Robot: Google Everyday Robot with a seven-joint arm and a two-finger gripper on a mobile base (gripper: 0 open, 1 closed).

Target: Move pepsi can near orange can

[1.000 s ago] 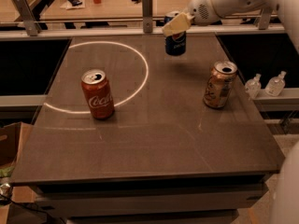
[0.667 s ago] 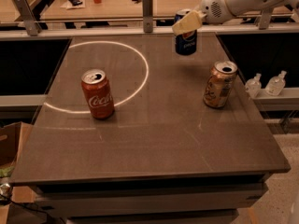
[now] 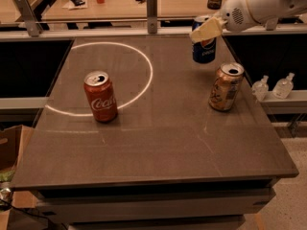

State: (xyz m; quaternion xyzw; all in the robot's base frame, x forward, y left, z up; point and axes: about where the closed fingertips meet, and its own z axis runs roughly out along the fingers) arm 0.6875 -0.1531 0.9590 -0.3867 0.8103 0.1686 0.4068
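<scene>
Standing upright in gripper (image 3: 205, 29) (rear-right): pepsi can (image 3: 204, 52).

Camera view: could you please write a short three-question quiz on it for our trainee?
1. Fill in: the Coca-Cola can stands on the line of the white ___ marked on the table.
2. The gripper, over the table's far right, has its fingers shut on which thing? A) the pepsi can B) the Coca-Cola can C) nothing
3. True or false: the orange can stands upright, closer to the pepsi can than to the Coca-Cola can.

Key: 1 circle; 2 A; 3 true.
</scene>
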